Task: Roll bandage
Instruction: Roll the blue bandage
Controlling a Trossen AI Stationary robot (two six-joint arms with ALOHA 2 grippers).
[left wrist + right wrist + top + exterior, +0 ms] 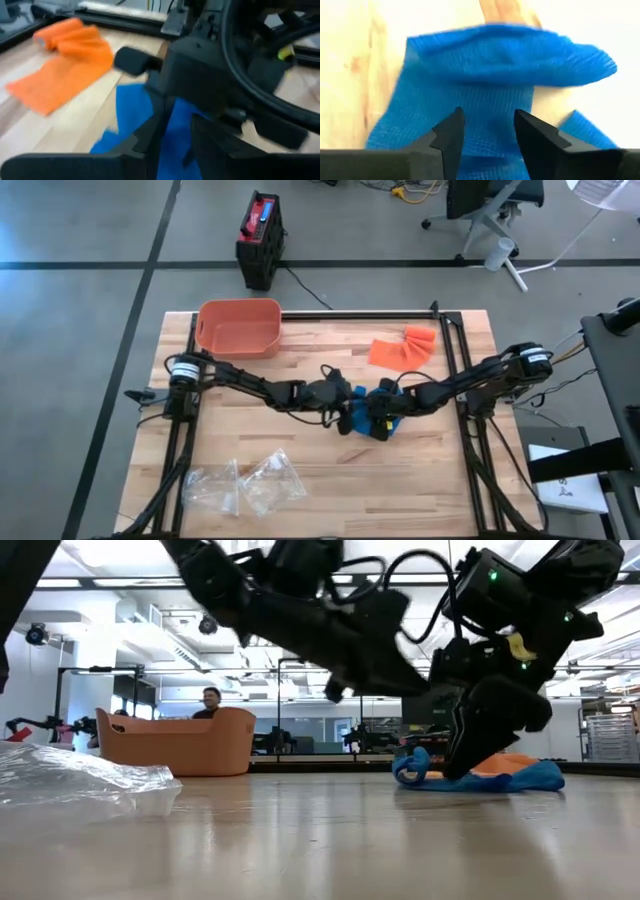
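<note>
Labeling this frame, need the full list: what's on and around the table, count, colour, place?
bandage: 1, blue, table centre, between both grippers
bandage strip: 1, orange, partly unrolled, far right of table
tub: 1, orange, far left of table
plastic bags: 2, clear, near left edge
box: 1, black and red, on floor beyond table
office chair: 1, dark, on floor, far right
person: 1, in room behind tub
left gripper: dark, at bandage's left side
right gripper: dark, jaws apart over the blue bandage
</note>
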